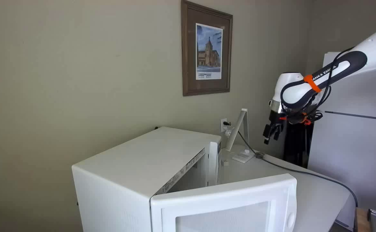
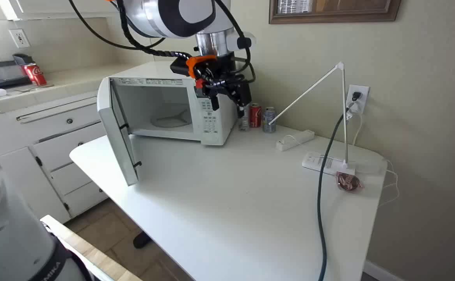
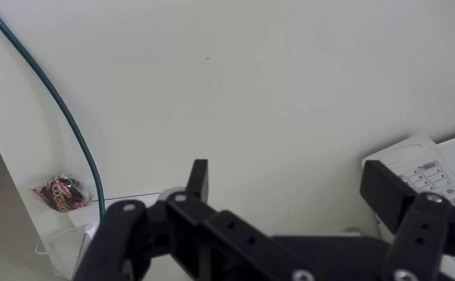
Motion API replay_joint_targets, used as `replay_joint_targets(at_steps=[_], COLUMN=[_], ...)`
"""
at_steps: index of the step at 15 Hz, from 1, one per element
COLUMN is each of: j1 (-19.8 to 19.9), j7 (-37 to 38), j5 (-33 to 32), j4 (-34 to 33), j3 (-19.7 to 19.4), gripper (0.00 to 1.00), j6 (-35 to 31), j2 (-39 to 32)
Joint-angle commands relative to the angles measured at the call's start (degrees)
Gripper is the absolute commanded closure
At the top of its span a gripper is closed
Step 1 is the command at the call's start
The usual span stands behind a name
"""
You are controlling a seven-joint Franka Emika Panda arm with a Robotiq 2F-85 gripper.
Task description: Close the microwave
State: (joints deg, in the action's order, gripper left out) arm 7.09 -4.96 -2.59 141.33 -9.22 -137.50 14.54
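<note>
The white microwave (image 1: pixel 136 161) stands on the white table with its door open. Its door (image 1: pixel 226 199), with a greyish window, swings well out from the body. In an exterior view the door (image 2: pixel 112 125) stands at the cavity's left side, and the turntable shows inside the microwave (image 2: pixel 211 121). My black gripper (image 2: pixel 228 104) is open and empty, above the table beside the keypad end, away from the door. It also shows past the microwave's far end (image 1: pixel 271 139). In the wrist view the open jaws (image 3: pixel 286 171) have bare table between them; the keypad corner (image 3: pixel 426 171) is behind the right finger.
A dark cable (image 2: pixel 320 203) crosses the table (image 2: pixel 231 203). A thin white folded stand (image 2: pixel 344 117), a power strip (image 2: pixel 325 163) and a wrapped snack (image 2: pixel 348 182) lie near the wall. Cans (image 2: pixel 255 116) stand behind the microwave. A drawer counter (image 2: pixel 63 121) is beyond the door.
</note>
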Motion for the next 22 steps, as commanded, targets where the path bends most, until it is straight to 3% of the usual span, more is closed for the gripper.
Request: replay_joint_targets(at_steps=[1,5,6,12,18,20,22], j1=[0.3,0.3,-0.94,-1.34,-5.03,-7.11,-7.95], j7=[-0.08,-0.08,-1.76,18.18,25.84,22.28,23.21], j5=[0.11,0.11,3.5,2.48,12.35,18.13,21.54], j4=[-0.07,-0.07,0.17,-1.18,-3.28,-4.26,-4.76], j3=[0.3,0.3,-0.17,7.2,10.59,9.97,10.74], gripper=[0.0,0.0,0.0,0.0,0.0,0.0,0.0], j6=[0.12,0.12,0.68,15.46,28.1,32.62,35.11], j2=[-0.01,-0.01,0.69,3.3,9.03,10.69,11.49])
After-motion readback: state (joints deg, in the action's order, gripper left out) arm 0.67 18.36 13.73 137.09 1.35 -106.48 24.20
